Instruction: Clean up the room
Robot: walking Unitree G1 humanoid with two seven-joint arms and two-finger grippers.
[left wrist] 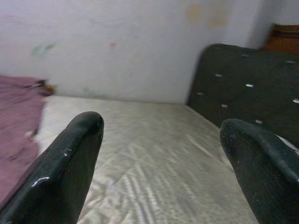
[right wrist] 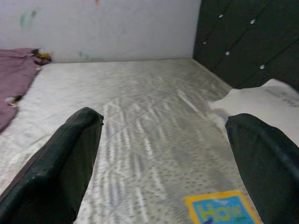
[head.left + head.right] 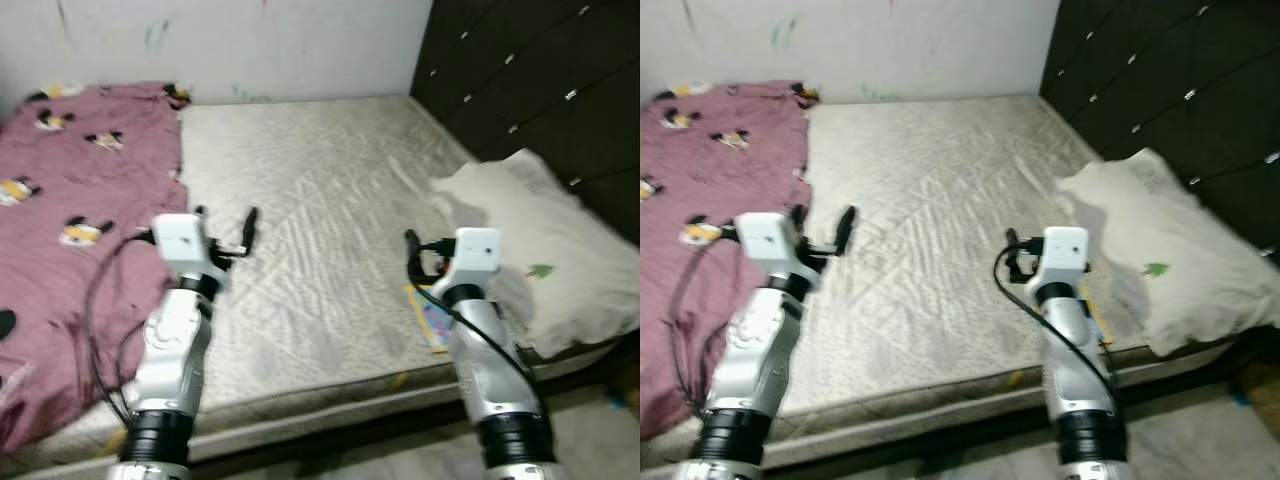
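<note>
Both arms reach over the mattress point(image 3: 320, 220) — left end effector point(image 1: 161, 154) and right end effector point(image 2: 163, 158) released.

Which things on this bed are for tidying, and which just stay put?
To tidy:
- maroon blanket, rumpled on the left
- white pillow, askew on the right
- booklet near the bed's edge

Staying put:
- bare mattress
- dark headboard
- wall
</note>
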